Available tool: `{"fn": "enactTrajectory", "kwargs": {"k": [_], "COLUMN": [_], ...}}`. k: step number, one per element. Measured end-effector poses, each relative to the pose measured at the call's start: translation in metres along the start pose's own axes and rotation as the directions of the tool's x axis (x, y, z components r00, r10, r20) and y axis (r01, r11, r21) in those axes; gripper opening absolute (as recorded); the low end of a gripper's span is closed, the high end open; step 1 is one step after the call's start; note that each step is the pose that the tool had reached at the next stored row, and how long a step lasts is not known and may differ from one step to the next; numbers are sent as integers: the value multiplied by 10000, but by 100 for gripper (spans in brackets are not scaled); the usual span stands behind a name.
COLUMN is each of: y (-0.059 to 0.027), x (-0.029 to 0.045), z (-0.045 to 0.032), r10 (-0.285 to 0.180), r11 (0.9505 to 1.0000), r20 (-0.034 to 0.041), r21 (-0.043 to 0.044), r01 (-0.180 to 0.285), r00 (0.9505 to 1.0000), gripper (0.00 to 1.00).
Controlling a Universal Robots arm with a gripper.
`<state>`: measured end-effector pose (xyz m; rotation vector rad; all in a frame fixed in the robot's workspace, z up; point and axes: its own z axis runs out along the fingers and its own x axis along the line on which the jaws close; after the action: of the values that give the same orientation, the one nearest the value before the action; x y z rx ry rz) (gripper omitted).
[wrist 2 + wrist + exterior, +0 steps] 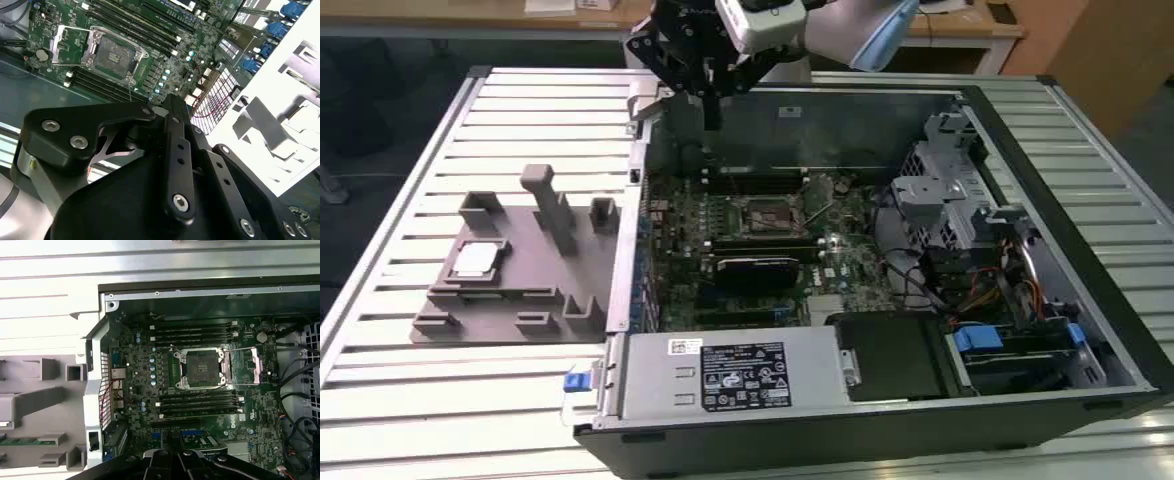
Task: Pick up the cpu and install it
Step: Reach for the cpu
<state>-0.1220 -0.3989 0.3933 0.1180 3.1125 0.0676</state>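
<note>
Plainly, the pick-up had not begun: the hand [711, 124], closed on nothing, hung above the case [867, 110], well apart from the cpu [476, 260] lying in the grey fixture [520, 292]; grasping would need it opened there.

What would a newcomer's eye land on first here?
The open computer case in the middle of the slatted table, its socket standing open and empty on the green motherboard. Then the gripper hanging over the case's far wall, and the cpu lying on the grey fixture at the exterior view's left.
</note>
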Motion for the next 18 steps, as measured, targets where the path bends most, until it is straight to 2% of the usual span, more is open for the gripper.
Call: {"fn": "enactTrajectory", "kwargs": {"k": [9,18], "y": [-1,-5], "x": [12,71], "z": [0,-2], "r10": [0,0], "r11": [10000,10000], "r20": [0,0], "r21": [0,-2], "r01": [0,0], "r00": [10000,10000], "gripper": [11,11]}}
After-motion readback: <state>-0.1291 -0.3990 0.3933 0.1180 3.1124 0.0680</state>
